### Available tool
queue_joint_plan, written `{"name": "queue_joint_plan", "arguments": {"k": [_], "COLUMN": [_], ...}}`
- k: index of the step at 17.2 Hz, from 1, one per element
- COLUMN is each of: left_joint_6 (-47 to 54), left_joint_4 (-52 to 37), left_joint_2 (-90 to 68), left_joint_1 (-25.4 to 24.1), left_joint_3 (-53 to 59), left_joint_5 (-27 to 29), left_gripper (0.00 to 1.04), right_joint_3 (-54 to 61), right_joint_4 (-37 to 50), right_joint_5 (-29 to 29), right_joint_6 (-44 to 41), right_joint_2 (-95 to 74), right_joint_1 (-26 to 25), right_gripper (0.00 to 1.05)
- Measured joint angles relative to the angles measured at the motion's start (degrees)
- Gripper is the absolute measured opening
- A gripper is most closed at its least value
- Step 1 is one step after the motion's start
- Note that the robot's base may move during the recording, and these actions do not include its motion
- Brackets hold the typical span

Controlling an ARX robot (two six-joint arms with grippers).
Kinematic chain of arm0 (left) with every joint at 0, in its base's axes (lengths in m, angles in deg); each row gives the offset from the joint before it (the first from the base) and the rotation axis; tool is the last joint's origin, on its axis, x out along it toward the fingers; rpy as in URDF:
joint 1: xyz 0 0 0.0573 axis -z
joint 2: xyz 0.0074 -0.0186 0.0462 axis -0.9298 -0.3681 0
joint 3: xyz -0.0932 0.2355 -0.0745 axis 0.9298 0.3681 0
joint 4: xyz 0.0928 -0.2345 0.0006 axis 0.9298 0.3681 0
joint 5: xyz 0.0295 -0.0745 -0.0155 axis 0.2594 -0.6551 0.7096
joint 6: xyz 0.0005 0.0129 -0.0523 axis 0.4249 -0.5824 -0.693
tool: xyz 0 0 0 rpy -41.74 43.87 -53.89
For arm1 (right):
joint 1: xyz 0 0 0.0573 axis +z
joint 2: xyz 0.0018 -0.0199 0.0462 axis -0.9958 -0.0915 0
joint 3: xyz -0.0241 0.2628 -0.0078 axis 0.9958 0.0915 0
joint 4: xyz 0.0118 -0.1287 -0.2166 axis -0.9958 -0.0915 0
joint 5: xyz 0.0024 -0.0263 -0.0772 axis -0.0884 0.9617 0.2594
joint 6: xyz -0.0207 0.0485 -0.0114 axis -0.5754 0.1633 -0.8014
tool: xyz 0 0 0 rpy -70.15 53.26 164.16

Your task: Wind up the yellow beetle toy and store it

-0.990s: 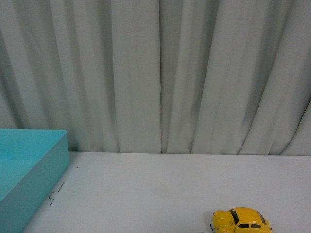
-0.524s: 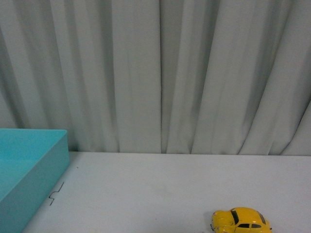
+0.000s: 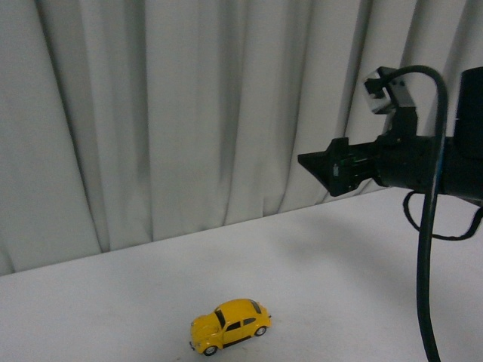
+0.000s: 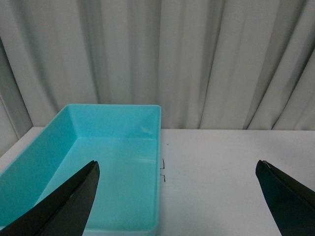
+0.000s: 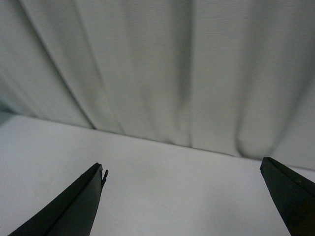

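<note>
The yellow beetle toy [image 3: 229, 326] stands on its wheels on the white table [image 3: 339, 264], low in the front view near the middle. My right gripper [image 3: 317, 164] hangs high in the air to the right of the toy and well above it, pointing left, open and empty. In the right wrist view its fingers [image 5: 74, 206] stand wide apart over bare table; the toy does not show there. My left gripper [image 4: 177, 167] is open and empty, its fingers [image 4: 64, 206] spread over the near end of a teal box [image 4: 158, 147].
The teal box is open-topped, with nothing showing inside, and sits at the table's left. Small dark marks [image 4: 163, 170] lie on the table beside its wall. A grey curtain [image 3: 189, 113] closes off the back. A black cable [image 3: 426, 226] hangs from the right arm.
The front view now looks from another angle: the teal box has left it, the toy sits lower centre instead of lower right, and the right arm has come into view.
</note>
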Motion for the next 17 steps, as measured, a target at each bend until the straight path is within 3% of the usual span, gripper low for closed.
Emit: {"name": "queue_joint_plan", "arguments": {"k": [4, 7, 10, 12, 14, 17], "left_joint_6": [0.0, 0.0, 0.0, 0.0, 0.0, 0.0], "left_joint_4": [0.0, 0.0, 0.0, 0.0, 0.0, 0.0], "left_joint_2": [0.0, 0.0, 0.0, 0.0, 0.0, 0.0], "left_joint_1": [0.0, 0.0, 0.0, 0.0, 0.0, 0.0], "left_joint_3": [0.0, 0.0, 0.0, 0.0, 0.0, 0.0], "left_joint_5": [0.0, 0.0, 0.0, 0.0, 0.0, 0.0], "left_gripper": [0.98, 0.98, 0.98, 0.98, 0.98, 0.98], "right_joint_3": [-10.8, -18.8, -26.9, -32.1, -35.8, -40.0], "right_joint_4": [-17.6, -38.7, -63.4, -75.2, -81.8, -86.2], "right_joint_5": [-14.3, -19.7, -19.8, -18.0, -14.4, -11.4], "right_joint_6": [-14.7, -33.0, -56.7, -70.4, -80.8, -88.8], "right_joint_2": [-7.6, -11.3, -17.1, -20.6, -23.7, -28.2], "right_joint_1": [5.5, 7.0, 8.5, 9.0, 9.6, 10.4], "right_gripper": [0.98, 0.98, 0.98, 0.98, 0.98, 0.98]}}
